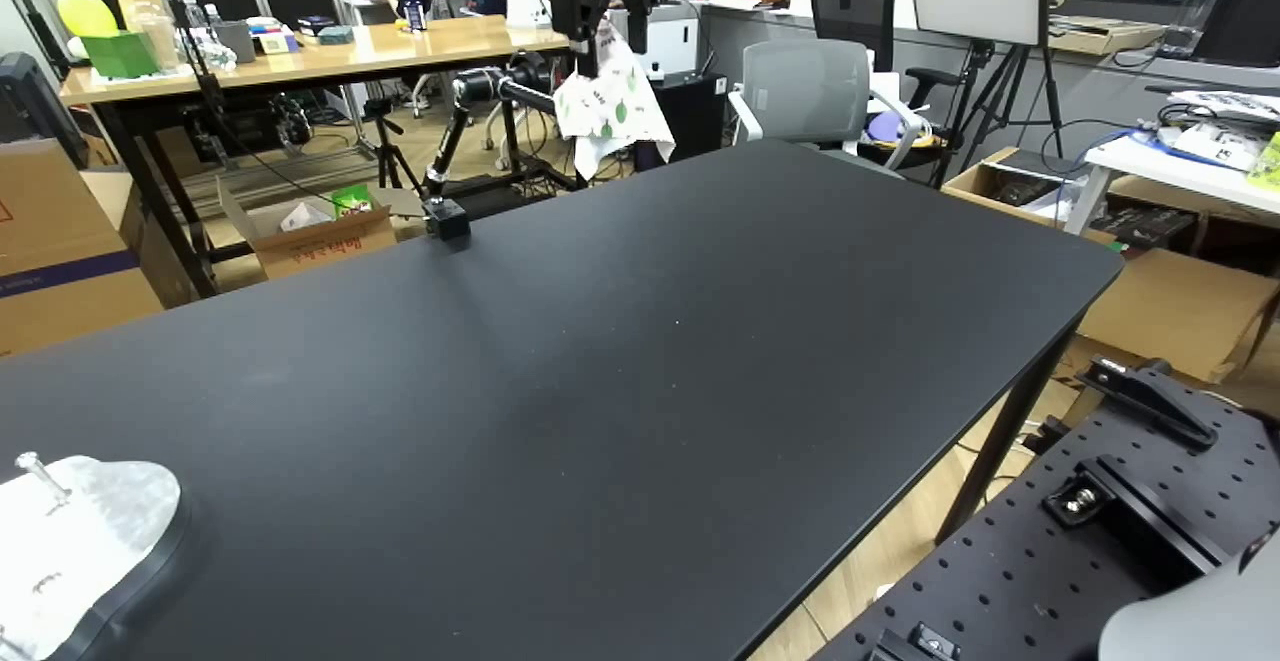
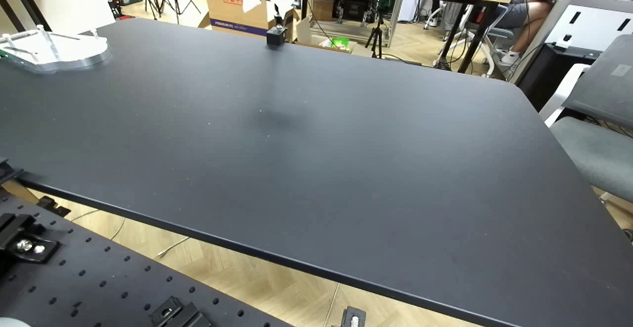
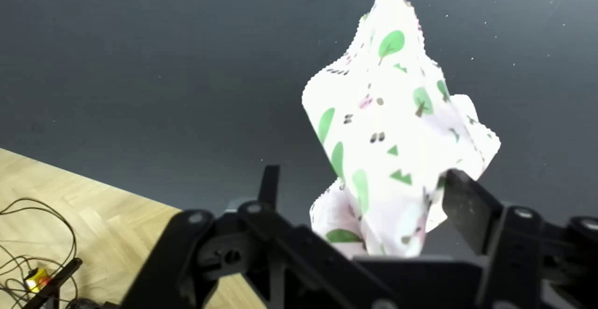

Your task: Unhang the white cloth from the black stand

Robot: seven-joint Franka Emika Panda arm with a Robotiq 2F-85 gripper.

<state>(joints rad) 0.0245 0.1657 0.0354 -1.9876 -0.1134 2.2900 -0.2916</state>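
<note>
My hand (image 3: pixel 360 174) is spread wide, gripping nothing, astride the white cloth (image 3: pixel 383 108), which seems draped on the black stand (image 1: pixel 478 88); I expect it light and limp, best pinched near its narrow top.

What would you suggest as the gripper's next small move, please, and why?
I'd probably close the gripper on the white cloth: in the wrist view the fingers are apart with cloth between them, and the cloth hangs on the black stand.

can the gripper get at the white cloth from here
Probably yes: the gripper is open, the white cloth shows between its jaws in the wrist view, and nothing visible blocks it, though depth is unclear.
</note>
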